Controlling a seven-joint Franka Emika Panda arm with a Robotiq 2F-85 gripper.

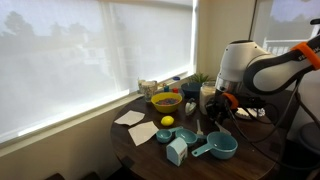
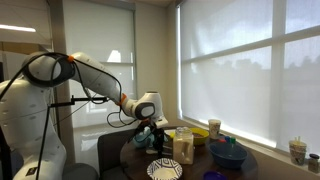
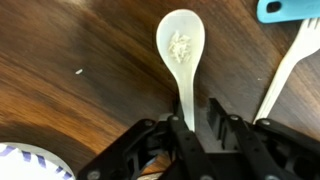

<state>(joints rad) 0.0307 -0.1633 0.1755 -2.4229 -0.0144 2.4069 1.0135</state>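
Fingers nearly closed, closing around white spoon low on its handle, likely to keep the crumb-flecked bowl clear | spoon directly ahead of fingers, over dark desk, contact unclear | long axis straight out from fingers, bowl pointing away, face up
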